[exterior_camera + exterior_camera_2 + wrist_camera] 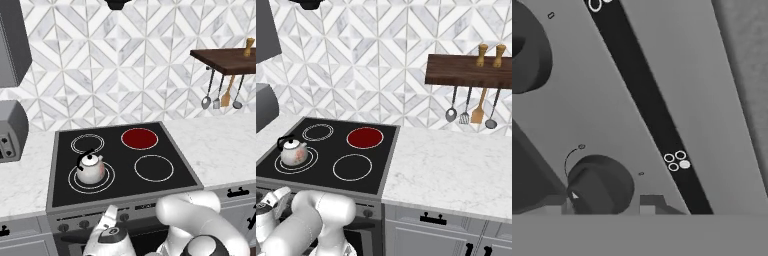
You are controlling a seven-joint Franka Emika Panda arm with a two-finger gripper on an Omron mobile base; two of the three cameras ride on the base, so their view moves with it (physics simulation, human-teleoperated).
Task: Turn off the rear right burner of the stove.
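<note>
The rear right burner glows red inside its single thin ring on the stove's black glass top. Below it, the grey front panel carries a row of small dark knobs. My gripper is pressed up close to this panel, just left of its middle. In the hand view a dark round knob lies between my two fingers; the gripper is open around it, with a small gap on the right side. A burner icon sits on the black strip beside the knob.
A white kettle stands on the front left zone. A second knob sits further along the panel. A grey toaster oven is on the left counter. Utensils hang under a wooden shelf at the right.
</note>
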